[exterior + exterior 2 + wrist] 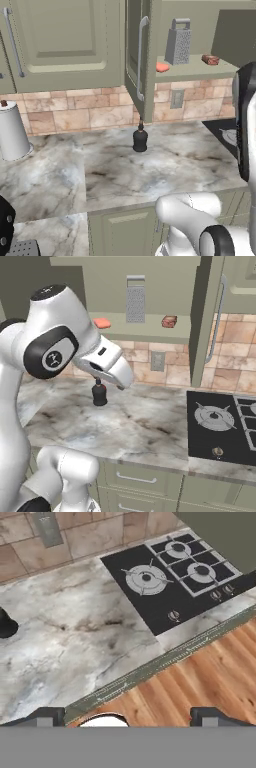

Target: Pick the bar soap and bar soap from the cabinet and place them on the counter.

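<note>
On the open cabinet's shelf (200,70) a salmon-orange bar soap (161,67) (102,322) lies at the left. A dark red-brown bar soap (210,60) (169,321) lies at the right, with a steel grater (178,42) (135,305) between them. My gripper (129,717) is open, its fingertips (50,716) wide apart with nothing between them. It hangs over the counter's front edge and looks down at the marble counter (75,647) (165,170), well below the shelf.
A black bottle (140,139) (99,393) (6,624) stands on the counter under the cabinet. The black stove top (225,423) (180,577) lies at the right. The open door's handle (140,57) juts forward. A paper towel roll (11,131) stands far left.
</note>
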### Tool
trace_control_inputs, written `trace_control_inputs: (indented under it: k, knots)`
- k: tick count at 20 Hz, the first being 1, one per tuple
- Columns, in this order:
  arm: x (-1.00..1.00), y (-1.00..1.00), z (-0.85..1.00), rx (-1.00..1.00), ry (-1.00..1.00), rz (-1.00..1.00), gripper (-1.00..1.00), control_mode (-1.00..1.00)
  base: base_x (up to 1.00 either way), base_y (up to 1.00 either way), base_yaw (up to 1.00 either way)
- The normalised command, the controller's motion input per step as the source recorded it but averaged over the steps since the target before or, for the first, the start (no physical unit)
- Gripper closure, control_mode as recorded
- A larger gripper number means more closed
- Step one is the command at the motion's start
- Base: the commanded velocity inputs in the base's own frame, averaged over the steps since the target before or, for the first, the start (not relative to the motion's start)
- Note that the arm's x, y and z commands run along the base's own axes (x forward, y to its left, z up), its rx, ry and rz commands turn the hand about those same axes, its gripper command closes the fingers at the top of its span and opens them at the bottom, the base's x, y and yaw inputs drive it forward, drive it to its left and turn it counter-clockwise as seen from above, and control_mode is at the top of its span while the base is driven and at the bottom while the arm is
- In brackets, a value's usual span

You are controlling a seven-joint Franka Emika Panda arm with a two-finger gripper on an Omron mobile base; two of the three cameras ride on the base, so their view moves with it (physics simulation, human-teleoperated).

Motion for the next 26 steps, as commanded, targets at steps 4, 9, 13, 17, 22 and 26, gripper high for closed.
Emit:
trace_control_inputs:
  k: [4,9,13,17,22,26]
  knots:
    - [0.03,0.01,-0.1,-0.01,-0.29,0.32,-1.0,-1.0,0.0,0.0,0.0]
    - [0.3,0.09,0.02,0.0,-0.25,0.22,-1.0,-1.0,0.0,0.0,0.0]
    - [0.46,0.16,0.16,0.0,-0.2,0.15,-1.0,-1.0,0.0,0.0,0.0]
    - [0.52,0.19,0.33,-0.03,-0.1,0.11,-1.0,-1.0,0.0,0.0,0.0]
    - [0.45,0.18,0.4,-0.06,-0.03,0.09,-1.0,-1.0,0.0,0.0,0.0]
    - [0.4,0.22,0.41,-0.07,-0.01,0.07,-1.0,-1.0,0.0,0.0,0.0]
